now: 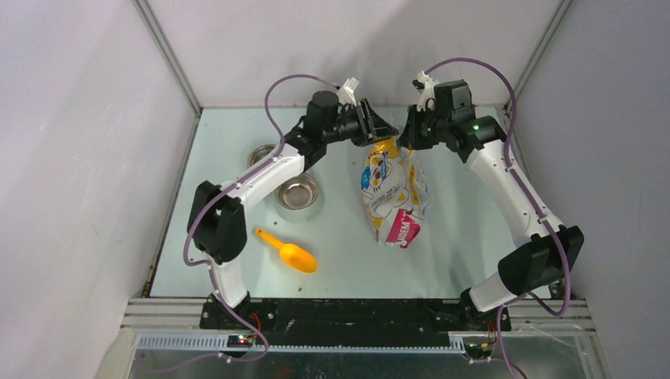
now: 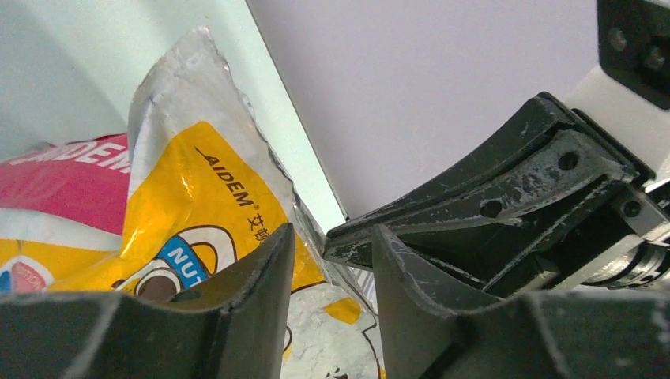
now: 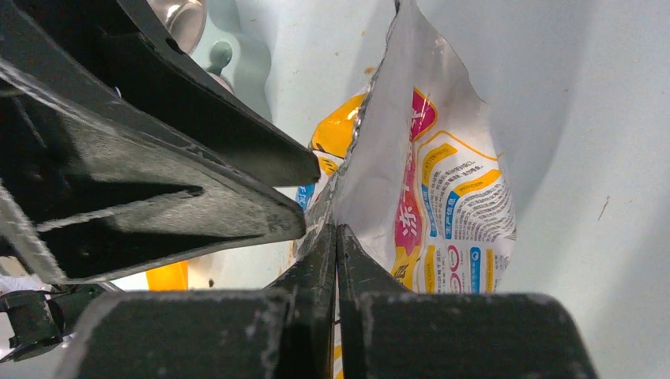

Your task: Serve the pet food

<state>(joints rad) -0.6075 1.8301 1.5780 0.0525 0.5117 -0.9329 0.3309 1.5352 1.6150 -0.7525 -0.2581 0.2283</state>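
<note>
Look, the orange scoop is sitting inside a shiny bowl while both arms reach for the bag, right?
Not quite: the orange scoop lies on the table, outside both bowls, as the top view shows. The rest is right.

You're looking at a pale mint counter point(image 1: 458, 237) boxed in by plain grey walls: left wall point(image 1: 79, 158), back wall point(image 1: 348, 39), right wall point(image 1: 616, 158). An aluminium post point(image 1: 170, 59) runs up the back-left corner. A metal rail point(image 1: 158, 309) lines the near edge. The light is soft and even.
</note>
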